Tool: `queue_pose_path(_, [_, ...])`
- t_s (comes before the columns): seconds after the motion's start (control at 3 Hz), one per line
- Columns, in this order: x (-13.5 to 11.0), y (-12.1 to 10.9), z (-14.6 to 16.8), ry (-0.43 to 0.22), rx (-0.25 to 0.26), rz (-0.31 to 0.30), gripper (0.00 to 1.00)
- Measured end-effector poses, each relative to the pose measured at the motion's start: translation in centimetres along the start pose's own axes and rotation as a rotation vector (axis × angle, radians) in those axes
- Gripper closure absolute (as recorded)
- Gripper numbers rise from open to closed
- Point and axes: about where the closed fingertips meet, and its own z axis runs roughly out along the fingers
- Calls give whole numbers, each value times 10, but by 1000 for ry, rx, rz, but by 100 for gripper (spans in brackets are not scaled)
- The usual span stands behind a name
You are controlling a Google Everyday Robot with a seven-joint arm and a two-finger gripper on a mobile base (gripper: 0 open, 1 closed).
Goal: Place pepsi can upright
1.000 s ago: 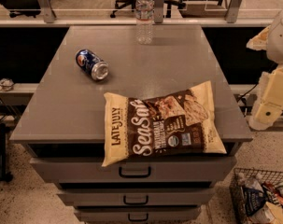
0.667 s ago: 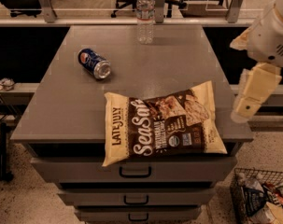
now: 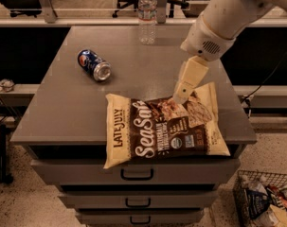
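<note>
The pepsi can [image 3: 94, 65], dark blue with a silver end, lies on its side on the left part of the grey cabinet top [image 3: 67, 108]. My gripper [image 3: 182, 95] comes in from the upper right on a white arm and hangs over the right middle of the top, just above the upper edge of the chip bag. It is well to the right of the can and holds nothing that I can see.
A large Late July Sea Salt chip bag [image 3: 164, 126] lies at the front of the top. A clear water bottle [image 3: 147, 15] stands at the back edge. Drawers sit below the top. A wire basket [image 3: 266, 200] with packets stands on the floor at the lower right.
My arm and gripper have swung in from the right edge to over the cabinet top, leftwards toward the chip bag. The can, bag and bottle have not moved.
</note>
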Motion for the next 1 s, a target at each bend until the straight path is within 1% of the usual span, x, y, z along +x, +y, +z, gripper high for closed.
queue_pose_path(0.33, [-52, -26, 46, -47, -32, 31, 0])
queue_pose_path(0.67, [-52, -26, 46, -47, -32, 31, 0])
queue_pose_path(1.0, [-75, -36, 65, -123, -51, 37, 0])
